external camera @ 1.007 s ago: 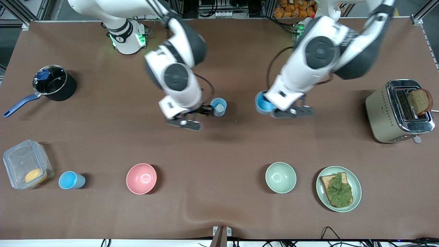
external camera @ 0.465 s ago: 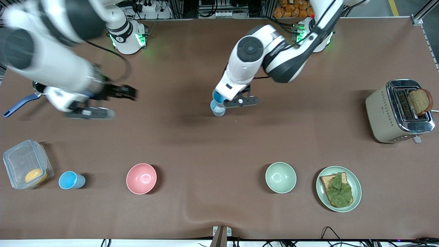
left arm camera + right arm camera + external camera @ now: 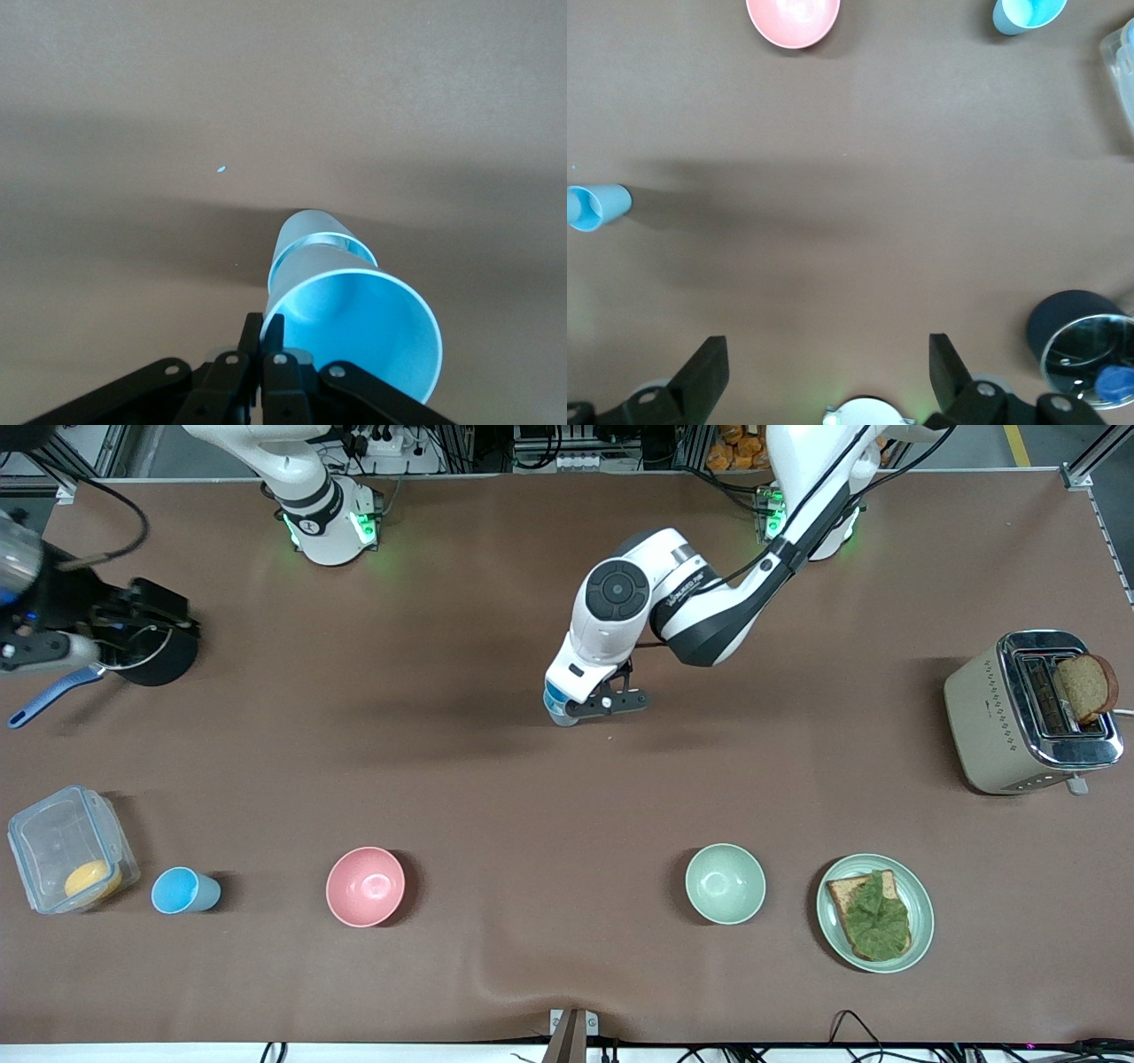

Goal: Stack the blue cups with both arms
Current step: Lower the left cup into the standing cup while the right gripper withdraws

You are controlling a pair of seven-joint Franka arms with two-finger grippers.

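Left gripper [image 3: 592, 707] clamped on a blue cup [image 3: 354, 332] nested in another; right gripper [image 3: 824, 372] apart above the pot [image 3: 1081, 341]

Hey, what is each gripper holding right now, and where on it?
The left gripper pinches the rim of a blue cup nested in a paler cup. The right gripper, over the pot, holds nothing.

Mid-table: left tool [image 3: 567, 707] clamped on the rim of a blue cup [image 3: 354, 332] nested in a second cup [image 3: 306, 239]; bare cloth all round them. Right tool [image 3: 142, 615], jaws wide, hangs over the pot [image 3: 155, 660] at the right arm's end. Row nearest the camera: box [image 3: 66, 849], lone cup [image 3: 182, 891], pink bowl [image 3: 365, 886], green bowl [image 3: 725, 883], plate [image 3: 921, 908], passable gaps between. Toaster [image 3: 992, 713] stands at the left arm's end.
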